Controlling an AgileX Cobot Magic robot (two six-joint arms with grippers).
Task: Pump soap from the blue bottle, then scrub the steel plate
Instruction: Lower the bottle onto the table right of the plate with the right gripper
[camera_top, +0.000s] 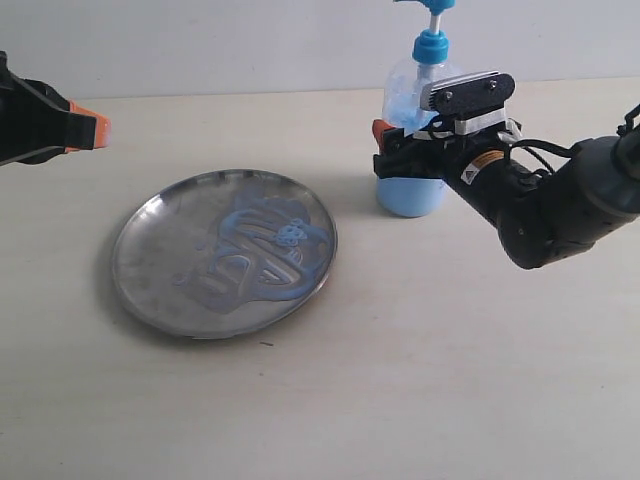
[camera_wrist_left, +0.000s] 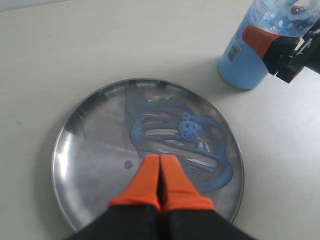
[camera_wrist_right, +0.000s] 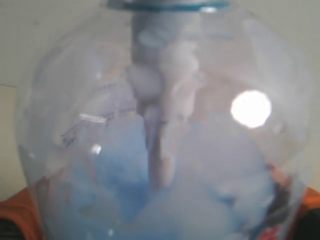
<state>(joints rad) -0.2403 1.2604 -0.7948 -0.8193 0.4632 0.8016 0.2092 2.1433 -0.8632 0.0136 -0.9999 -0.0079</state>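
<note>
The steel plate (camera_top: 150, 215) lies on the table, smeared with swirls of blue soap (camera_top: 268, 243). The blue bottle (camera_top: 410, 195) stands upright behind and to the right of the plate, its blue pump head at the top edge of the exterior view. My right gripper (camera_top: 405, 140) is shut on the bottle's body, one orange finger (camera_top: 381, 130) showing on its left side. In the right wrist view the bottle (camera_wrist_right: 165, 125) fills the frame, with orange fingers (camera_wrist_right: 15, 210) at both sides. My left gripper (camera_wrist_left: 160, 159) is shut and empty, held high up, to the left of the plate (camera_wrist_left: 85, 150).
The plate and bottle rest on a pale tabletop, with a white wall behind. In the exterior view my left gripper (camera_top: 92, 128) hangs at the far left edge, left of the plate. The right arm reaches in from the right edge.
</note>
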